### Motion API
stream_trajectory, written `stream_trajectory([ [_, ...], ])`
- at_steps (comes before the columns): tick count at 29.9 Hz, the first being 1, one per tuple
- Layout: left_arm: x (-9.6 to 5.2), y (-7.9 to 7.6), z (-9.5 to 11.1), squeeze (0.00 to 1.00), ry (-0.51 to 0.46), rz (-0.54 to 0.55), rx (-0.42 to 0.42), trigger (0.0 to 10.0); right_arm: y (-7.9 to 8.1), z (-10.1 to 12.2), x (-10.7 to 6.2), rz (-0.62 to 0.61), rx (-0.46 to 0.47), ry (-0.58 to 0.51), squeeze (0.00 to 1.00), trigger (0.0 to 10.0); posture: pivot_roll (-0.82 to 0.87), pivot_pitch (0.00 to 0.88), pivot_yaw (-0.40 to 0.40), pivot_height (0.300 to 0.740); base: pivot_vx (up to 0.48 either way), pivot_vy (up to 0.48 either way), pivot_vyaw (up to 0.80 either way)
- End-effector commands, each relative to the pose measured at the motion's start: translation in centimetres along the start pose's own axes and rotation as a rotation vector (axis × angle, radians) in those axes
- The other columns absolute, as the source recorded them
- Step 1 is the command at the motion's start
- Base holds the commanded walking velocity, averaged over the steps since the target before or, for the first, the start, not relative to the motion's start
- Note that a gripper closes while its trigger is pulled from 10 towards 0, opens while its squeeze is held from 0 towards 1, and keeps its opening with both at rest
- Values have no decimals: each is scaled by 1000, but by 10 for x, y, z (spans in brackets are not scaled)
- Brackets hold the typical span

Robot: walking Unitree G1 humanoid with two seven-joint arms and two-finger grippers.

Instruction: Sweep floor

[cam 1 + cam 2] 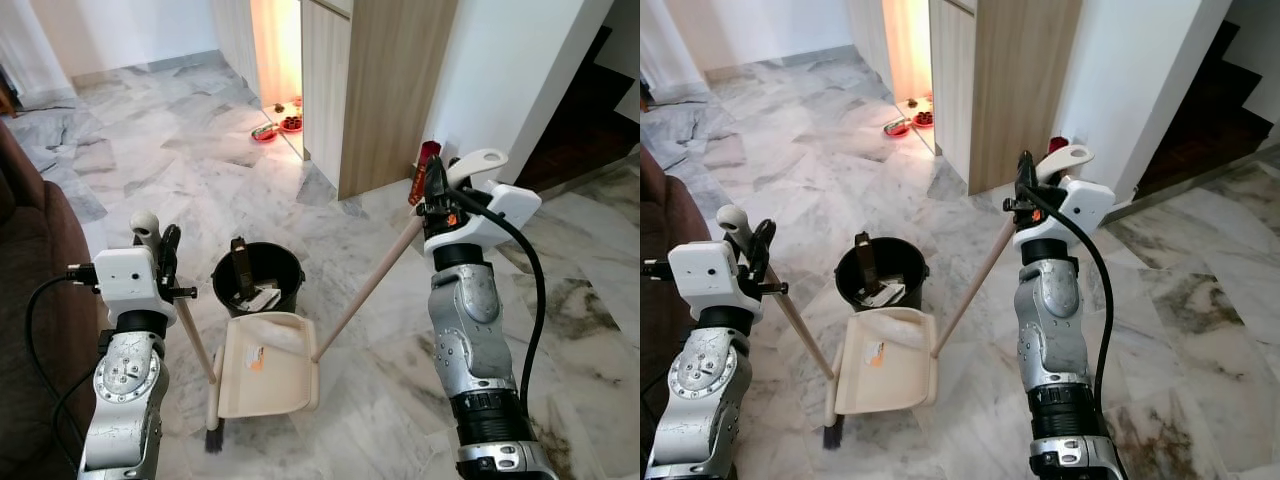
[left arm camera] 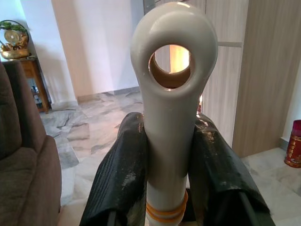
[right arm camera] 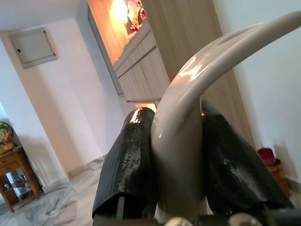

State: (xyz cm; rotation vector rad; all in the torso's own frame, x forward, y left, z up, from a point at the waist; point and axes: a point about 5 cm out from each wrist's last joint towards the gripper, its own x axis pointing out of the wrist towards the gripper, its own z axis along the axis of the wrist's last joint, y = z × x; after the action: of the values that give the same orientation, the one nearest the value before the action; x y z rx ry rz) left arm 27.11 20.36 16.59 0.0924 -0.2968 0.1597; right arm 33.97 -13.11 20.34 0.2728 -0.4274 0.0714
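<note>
The left silver arm rises at 8 o'clock of the head view, forearm upright, and its left gripper (image 1: 165, 250) clamps the cream plastic broom handle with a round hanging hole (image 2: 172, 94); both black fingers (image 2: 123, 174) press its 2 sides just below the hole. From there the pale wooden broom stick (image 1: 196, 338) slants down toward 5 o'clock to the dark bristle head (image 1: 213, 438) at the pan's near left corner.

The right silver arm stands upright at 4 o'clock, a black cable looping along it. The right gripper (image 1: 437, 190) is closed on the curved cream dustpan grip (image 3: 188, 117), held between both fingers (image 3: 129, 165). Its long wooden dustpan pole (image 1: 368, 288) runs down toward 7 o'clock to the cream plastic dustpan (image 1: 268, 366), lying flat on the grey-veined marble floor (image 1: 180, 150) between the arms.

Just beyond the pan at 12 o'clock sits a round black plastic bucket (image 1: 258, 276) holding pale scraps that are hard to make out. A brown sofa (image 1: 30, 290) is cut off at 9 o'clock. A tall light-wood cabinet (image 1: 385, 90) stands at 1 o'clock, with a red tin (image 1: 424, 165) partly hidden behind the right gripper.
</note>
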Motion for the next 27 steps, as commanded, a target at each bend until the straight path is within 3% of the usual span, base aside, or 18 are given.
stream_trajectory([
  [1,1,0,14,0,-69,3,-3,10000,5,22,8,7,13,-108,0,10000,50,55,28,740,0,0,575],
  [5,1,1,14,0,-71,7,-2,10000,5,29,10,-1,20,-135,0,10000,52,61,28,740,0,0,539],
  [13,0,2,13,0,-64,12,6,10000,7,55,22,-26,-9,-268,0,10000,47,63,32,740,0,0,0],
  [22,-3,5,11,0,-46,22,14,10000,15,59,29,-3,-23,-302,0,10000,61,78,37,740,0,0,0],
  [27,-9,9,10,0,-30,21,37,10000,25,67,34,58,-75,-347,0,10000,58,84,39,740,0,0,0],
])
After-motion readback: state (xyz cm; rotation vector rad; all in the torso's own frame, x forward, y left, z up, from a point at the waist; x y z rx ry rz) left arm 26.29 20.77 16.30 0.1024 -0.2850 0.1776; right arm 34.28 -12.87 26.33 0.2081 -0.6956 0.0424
